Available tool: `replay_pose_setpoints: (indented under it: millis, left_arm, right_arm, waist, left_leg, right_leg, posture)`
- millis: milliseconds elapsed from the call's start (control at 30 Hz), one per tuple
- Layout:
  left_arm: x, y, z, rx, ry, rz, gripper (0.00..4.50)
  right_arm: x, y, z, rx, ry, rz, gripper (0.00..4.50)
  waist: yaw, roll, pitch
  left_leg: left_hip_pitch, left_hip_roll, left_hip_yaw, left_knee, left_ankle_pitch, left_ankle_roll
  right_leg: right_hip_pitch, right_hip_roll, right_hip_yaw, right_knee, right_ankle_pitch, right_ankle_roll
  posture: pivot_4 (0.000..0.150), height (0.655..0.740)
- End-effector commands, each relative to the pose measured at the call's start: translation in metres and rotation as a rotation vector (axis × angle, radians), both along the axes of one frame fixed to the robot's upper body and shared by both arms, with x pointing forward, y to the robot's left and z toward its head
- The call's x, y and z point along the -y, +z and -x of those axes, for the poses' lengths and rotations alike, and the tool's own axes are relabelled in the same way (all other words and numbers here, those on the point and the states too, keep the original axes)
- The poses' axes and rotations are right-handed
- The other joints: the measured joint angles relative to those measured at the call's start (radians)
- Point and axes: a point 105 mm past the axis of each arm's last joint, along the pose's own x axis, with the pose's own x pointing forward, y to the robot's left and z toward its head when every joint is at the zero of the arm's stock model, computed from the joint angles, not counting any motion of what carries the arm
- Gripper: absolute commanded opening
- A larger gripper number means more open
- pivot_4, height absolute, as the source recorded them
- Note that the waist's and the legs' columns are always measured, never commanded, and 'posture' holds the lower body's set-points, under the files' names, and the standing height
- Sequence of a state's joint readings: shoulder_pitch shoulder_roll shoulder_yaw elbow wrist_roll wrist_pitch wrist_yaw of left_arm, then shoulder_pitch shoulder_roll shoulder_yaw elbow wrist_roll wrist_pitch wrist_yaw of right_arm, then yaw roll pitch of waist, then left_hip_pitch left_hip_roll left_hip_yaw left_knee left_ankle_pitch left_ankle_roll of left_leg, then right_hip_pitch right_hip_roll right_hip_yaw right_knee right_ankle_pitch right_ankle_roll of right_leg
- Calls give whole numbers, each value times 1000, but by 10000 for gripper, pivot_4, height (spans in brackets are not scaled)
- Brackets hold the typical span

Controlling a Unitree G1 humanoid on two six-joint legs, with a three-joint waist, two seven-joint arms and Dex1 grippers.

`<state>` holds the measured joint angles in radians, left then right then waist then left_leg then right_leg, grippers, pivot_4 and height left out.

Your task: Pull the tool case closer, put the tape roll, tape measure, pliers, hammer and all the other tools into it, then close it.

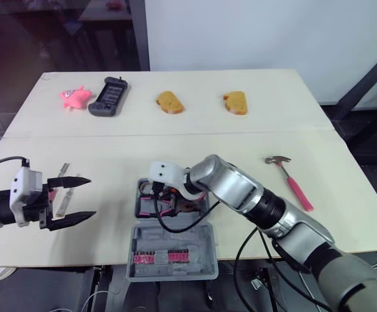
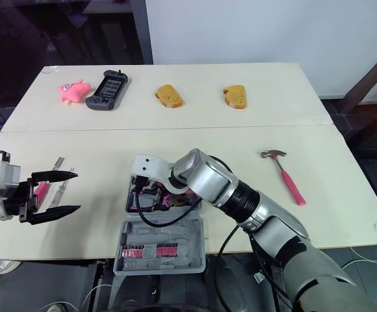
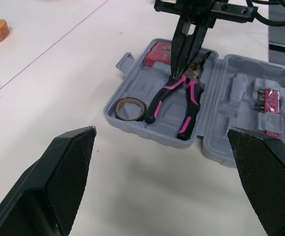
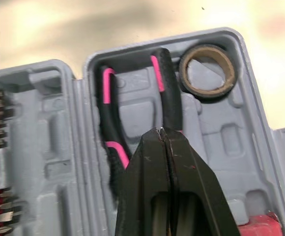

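Note:
The grey tool case lies open at the table's front middle. In its tray lie the pink-and-black pliers, a tape roll and a red tool; bits fill the lid. My right gripper hangs just above the pliers, shut with nothing between its fingers. To the left, my left gripper stands open a little above the table, beside a small pink-and-silver tool. The pink-handled hammer lies on the table to the right.
Along the far side of the table sit a pink toy, a dark game controller and two bread slices. The case's lid overhangs the front edge.

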<state>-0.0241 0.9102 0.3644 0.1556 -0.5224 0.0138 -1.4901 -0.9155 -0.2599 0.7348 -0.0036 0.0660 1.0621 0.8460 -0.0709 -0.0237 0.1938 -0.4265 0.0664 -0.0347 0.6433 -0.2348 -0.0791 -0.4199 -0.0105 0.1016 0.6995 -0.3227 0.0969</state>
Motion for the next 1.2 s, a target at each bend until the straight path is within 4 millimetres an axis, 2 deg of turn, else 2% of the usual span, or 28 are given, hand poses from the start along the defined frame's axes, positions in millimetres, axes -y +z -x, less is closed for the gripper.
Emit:
replay_pose_setpoints:
  millis: [33, 367, 667, 800, 1033, 1100, 1200]
  left_arm:
    - [2, 3, 0, 16, -6, -4, 45000]
    - [6, 5, -1, 19, -7, -3, 45000]
    - [9, 7, -2, 26, -5, -3, 45000]
    - [10, 8, -2, 27, -4, -3, 45000]
    - [11, 8, -3, 28, -4, -5, 45000]
    - [11, 8, -3, 27, -4, -9, 45000]
    - [12, 5, -2, 16, -7, -23, 45000]
  right_arm:
    - [0, -4, 0, 8, 9, 14, 377]
    - [18, -37, -5, -36, -53, 130, 377]
    - [40, -70, 5, -113, -56, 260, 377]
    - [43, -79, 8, -137, -52, 283, 377]
    - [39, -77, 6, -127, -56, 246, 377]
    - [32, -70, 4, -109, -56, 193, 377]
    - [16, -45, -3, -62, -57, 52, 377]
  waist:
    - [0, 0, 0]
    - [-1, 0, -1]
    - [2, 0, -2]
    - [4, 0, -2]
    - [4, -2, -10]
    - [3, -2, -11]
    - [1, -3, -12]
  left_leg:
    - [0, 0, 0, 0, 0, 0]
    - [0, 0, 0, 0, 0, 0]
    - [2, 0, 0, 0, 0, 0]
    - [7, 0, 0, 0, 0, 0]
    - [18, 0, 0, -9, 0, 0]
    - [18, 0, 0, -11, 0, 0]
    - [19, 0, 0, -12, 0, 0]
  right_leg:
    - [0, 0, 0, 0, 0, 0]
    - [0, 0, 0, 0, 0, 0]
    - [3, 0, 0, 0, 0, 0]
    - [9, 0, 0, -2, 0, 0]
    - [19, -1, 0, -9, -1, 0]
    - [19, -1, 0, -11, -1, 0]
    - [19, -1, 0, -11, 0, 0]
  posture:
    - [1500, 7400]
    - [1500, 7400]
    - [1500, 7400]
    - [1500, 7400]
    - [1500, 7400]
    - [1500, 7400]
    - [1500, 7400]
